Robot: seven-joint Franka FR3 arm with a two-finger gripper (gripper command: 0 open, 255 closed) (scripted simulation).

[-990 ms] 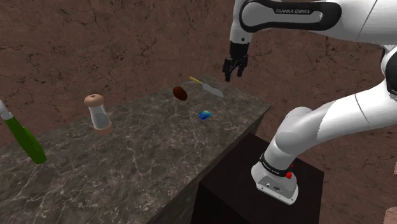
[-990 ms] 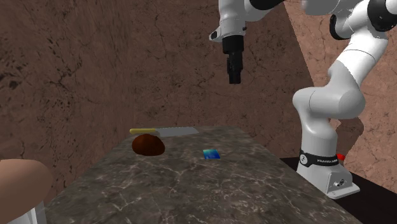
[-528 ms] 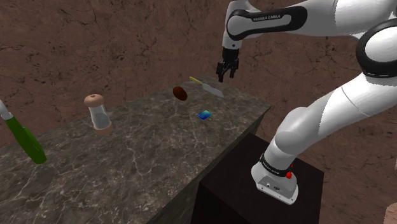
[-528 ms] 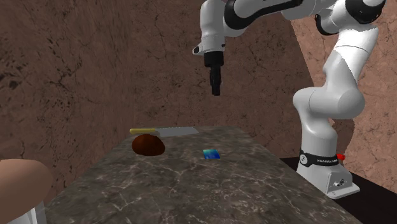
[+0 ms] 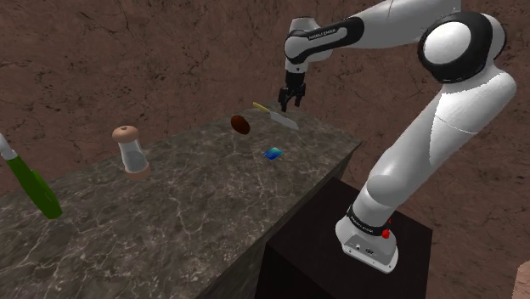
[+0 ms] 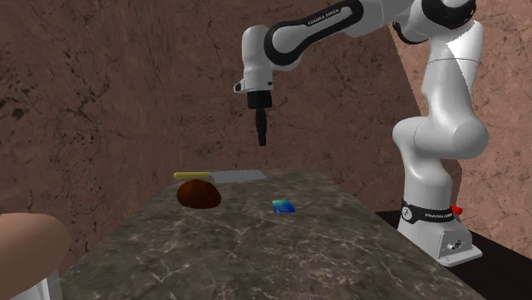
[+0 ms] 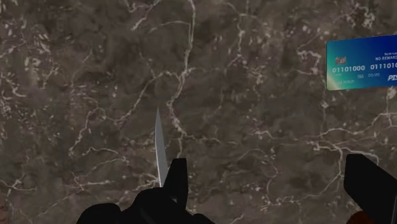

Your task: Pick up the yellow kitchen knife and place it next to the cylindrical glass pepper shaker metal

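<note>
The knife [image 5: 273, 114] lies at the far end of the dark marble counter [image 5: 187, 212], with a yellow handle [image 6: 192, 175] and a grey blade [image 6: 239, 175]. My gripper [image 5: 291, 104] hangs open in the air just above the blade end, pointing down, nothing between its fingers. In the wrist view the thin blade [image 7: 160, 146] runs up beside one finger [image 7: 177, 181], outside the gap of the gripper [image 7: 270, 184]. The pepper shaker [image 5: 130, 150], clear-bodied with a brownish cap and base, stands upright further along the counter toward the shoulder view's left.
A brown rounded object [image 5: 241, 126] sits close beside the knife handle. A blue card [image 5: 273, 154] lies flat near the counter's edge. A green bottle [image 5: 32, 187] leans at the shoulder view's far left. The dark stand [image 5: 357, 255] is at lower right.
The arm has swung toward the knife: the gripper travelled left and lower in both exterior views and now hangs over the blade end. The objects on the counter have not moved.
</note>
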